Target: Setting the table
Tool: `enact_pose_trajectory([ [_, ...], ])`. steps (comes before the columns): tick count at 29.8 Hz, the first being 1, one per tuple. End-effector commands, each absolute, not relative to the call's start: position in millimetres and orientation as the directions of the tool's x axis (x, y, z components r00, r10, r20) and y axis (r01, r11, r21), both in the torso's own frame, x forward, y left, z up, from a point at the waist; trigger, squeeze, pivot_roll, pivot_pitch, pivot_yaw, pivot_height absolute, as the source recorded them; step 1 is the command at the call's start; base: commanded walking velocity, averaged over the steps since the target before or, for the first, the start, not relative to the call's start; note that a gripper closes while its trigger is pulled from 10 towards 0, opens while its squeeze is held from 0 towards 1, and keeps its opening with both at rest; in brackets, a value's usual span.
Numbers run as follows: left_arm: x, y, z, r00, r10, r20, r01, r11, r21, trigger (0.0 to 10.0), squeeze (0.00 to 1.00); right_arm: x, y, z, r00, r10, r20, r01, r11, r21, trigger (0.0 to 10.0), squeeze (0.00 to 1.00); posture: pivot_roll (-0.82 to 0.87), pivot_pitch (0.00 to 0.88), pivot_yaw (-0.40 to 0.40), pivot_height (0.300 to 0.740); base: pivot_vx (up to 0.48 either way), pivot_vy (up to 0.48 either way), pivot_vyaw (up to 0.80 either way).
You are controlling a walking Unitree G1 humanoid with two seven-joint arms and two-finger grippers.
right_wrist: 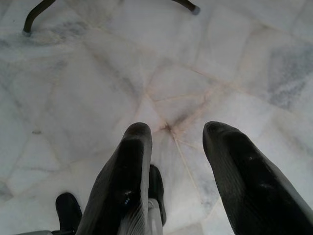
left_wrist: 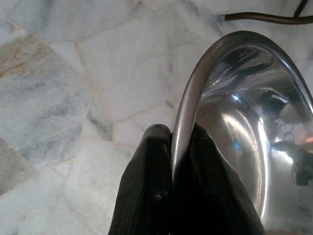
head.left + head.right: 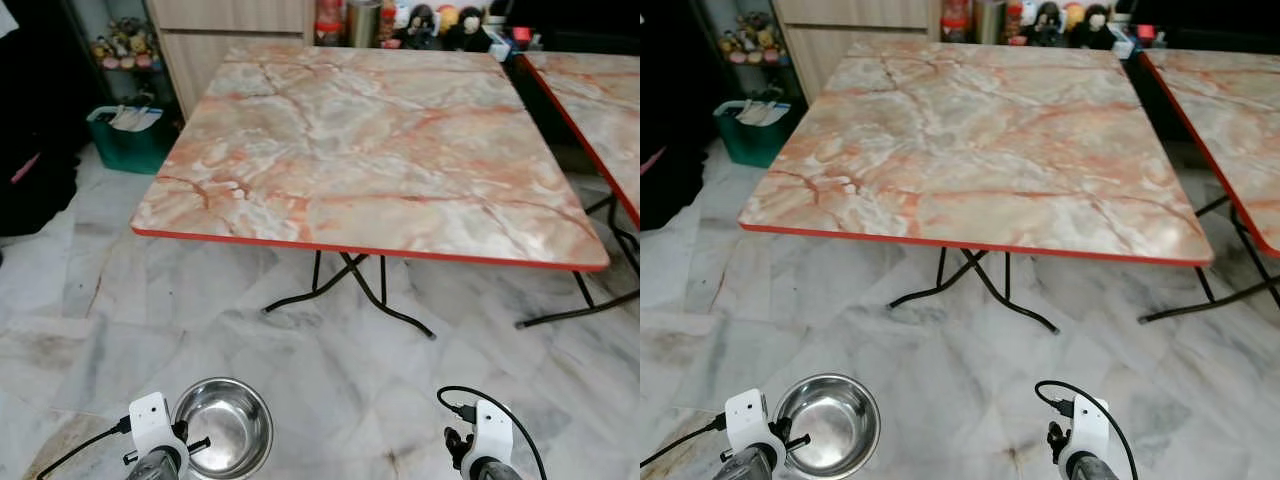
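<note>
A shiny steel bowl [image 3: 225, 425] hangs low over the marble floor at the bottom left, well short of the table. My left gripper [image 2: 177, 137] is shut on the steel bowl [image 2: 244, 127], its two black fingers pinching the rim. My right gripper [image 1: 177, 134] is open with nothing between its fingers, pointing down at the floor tiles at the bottom right. The square marble-patterned table [image 3: 380, 150] with a red edge stands ahead, its top bare.
A second matching table [image 3: 600, 110] stands to the right. Black folding legs [image 3: 350, 285] show under the near table. A green bin [image 3: 130, 135] sits on the floor at the left, beside a wooden cabinet [image 3: 235, 30]. Jars and figures [image 3: 420, 22] line the far side.
</note>
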State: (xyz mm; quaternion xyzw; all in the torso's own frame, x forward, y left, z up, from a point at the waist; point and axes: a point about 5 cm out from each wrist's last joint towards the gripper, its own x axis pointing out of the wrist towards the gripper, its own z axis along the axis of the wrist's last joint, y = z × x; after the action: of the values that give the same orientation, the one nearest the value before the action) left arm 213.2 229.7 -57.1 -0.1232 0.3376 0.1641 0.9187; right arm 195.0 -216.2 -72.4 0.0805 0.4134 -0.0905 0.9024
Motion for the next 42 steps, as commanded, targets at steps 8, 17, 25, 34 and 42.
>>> enact_pose_trajectory([
  [8, 212.1, 233.2, -56.7, 0.72, 0.221, -0.658, -0.379, 0.92, -0.105, 10.0, 0.0, 195.1, -217.0, -72.4, 0.637, -0.105, -0.763, 0.241, 0.968, 0.068, 10.0, 0.0, 0.03, 0.125, -0.006, 0.74, 0.35, 0.0, -0.33],
  [17, 212.3, 233.7, -56.4, 0.721, 0.218, -0.657, -0.366, 0.926, -0.095, 10.0, 0.0, 194.8, -216.8, -72.6, 0.635, -0.103, -0.766, 0.239, 0.969, 0.067, 10.0, 0.0, 0.03, 0.125, -0.005, 0.74, 0.23, 0.0, 0.0],
  [25, 211.1, 235.4, -56.4, 0.717, 0.242, -0.653, -0.373, 0.926, -0.066, 10.0, 0.0, 193.9, -216.5, -73.2, 0.632, -0.099, -0.768, 0.233, 0.97, 0.067, 10.0, 0.0, 0.05, 0.113, -0.005, 0.74, 0.0, 0.0, 0.0],
  [34, 208.3, 237.2, -56.7, 0.714, 0.282, -0.641, -0.414, 0.908, -0.062, 10.0, 0.0, 191.3, -215.8, -74.7, 0.624, -0.092, -0.776, 0.222, 0.973, 0.064, 10.0, 0.0, 0.08, 0.082, -0.006, 0.74, 0.0, 0.0, 0.0],
  [42, 207.4, 236.9, -56.6, 0.719, 0.295, -0.629, -0.428, 0.901, -0.067, 10.0, 0.0, 190.2, -215.8, -75.2, 0.623, -0.09, -0.777, 0.219, 0.974, 0.063, 10.0, 0.0, 0.09, 0.058, -0.007, 0.74, 0.0, 0.0, 0.0],
])
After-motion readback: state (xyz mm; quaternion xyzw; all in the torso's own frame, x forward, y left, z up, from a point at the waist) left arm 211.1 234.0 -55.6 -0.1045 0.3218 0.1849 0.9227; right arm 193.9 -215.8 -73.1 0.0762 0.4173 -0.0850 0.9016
